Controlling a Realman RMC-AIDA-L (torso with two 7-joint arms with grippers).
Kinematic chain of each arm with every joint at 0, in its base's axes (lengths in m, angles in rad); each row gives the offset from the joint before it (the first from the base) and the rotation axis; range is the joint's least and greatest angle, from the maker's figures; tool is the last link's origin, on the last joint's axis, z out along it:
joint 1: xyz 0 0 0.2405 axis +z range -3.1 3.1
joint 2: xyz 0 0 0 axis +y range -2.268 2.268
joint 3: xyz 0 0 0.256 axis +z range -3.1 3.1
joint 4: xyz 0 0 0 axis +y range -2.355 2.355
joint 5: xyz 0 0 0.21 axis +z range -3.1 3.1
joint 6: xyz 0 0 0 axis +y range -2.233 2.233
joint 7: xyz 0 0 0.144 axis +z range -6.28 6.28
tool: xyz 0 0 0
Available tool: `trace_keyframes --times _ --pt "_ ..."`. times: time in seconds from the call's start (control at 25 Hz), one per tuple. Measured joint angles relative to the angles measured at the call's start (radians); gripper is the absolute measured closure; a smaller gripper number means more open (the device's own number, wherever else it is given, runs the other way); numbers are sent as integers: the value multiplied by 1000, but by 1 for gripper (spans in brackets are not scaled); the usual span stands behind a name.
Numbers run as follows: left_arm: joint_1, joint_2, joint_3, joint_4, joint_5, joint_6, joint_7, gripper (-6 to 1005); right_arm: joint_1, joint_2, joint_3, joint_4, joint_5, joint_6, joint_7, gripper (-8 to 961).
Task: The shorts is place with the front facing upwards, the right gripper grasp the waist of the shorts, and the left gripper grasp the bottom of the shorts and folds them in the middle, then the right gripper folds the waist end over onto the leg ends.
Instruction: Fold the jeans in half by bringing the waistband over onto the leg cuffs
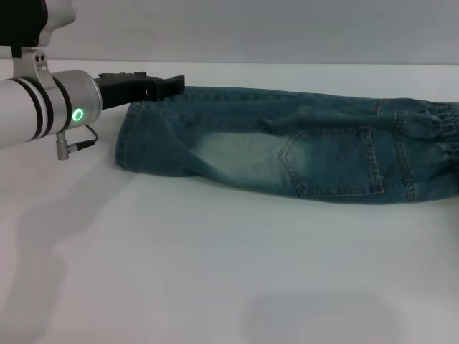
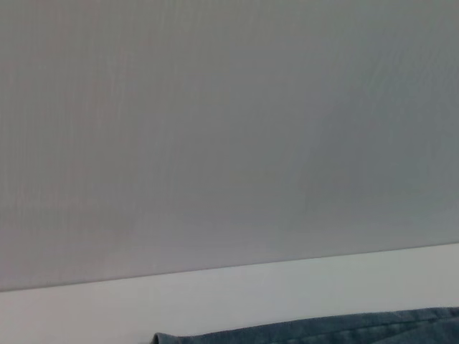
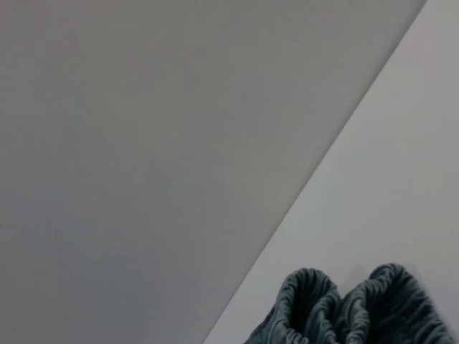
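Shorts (image 1: pixel 287 147) lie on the white desk (image 1: pixel 215 272), already doubled lengthwise into a long strip: first fold looks done. Left gripper (image 1: pixel 163 84) sits at the far corner of the leg ends (image 1: pixel 129 140); whether it is clamped on cloth I cannot tell. Waist (image 1: pixel 441 132) lies at the right; right gripper not visible. Waist-over-hem fold remains.

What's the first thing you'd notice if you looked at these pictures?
Blue denim shorts lie stretched across the white table, the ruffled waist on the robot's right. The left gripper reaches in from the left, its black tip at the far corner of the leg ends, a green light glowing on its arm.
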Motion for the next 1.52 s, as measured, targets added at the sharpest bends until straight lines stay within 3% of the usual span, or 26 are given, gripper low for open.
trace_keyframes --times 0.12,0.4,0.68,1.0,1.52 --pt "1 0 19 -1 0 14 0 232 -2 1 1 11 3 46 -1 847" --pt "9 -2 101 -2 -24 84 1 233 12 2 0 80 14 201 53 854" --pt "20 -4 236 12 -69 219 1 233 81 3 -5 138 15 260 137 855" --pt "21 -6 372 56 -105 368 -5 233 217 3 -27 166 16 271 221 856" --pt "-17 -10 532 135 -216 478 -10 234 351 3 -200 171 16 212 277 857"
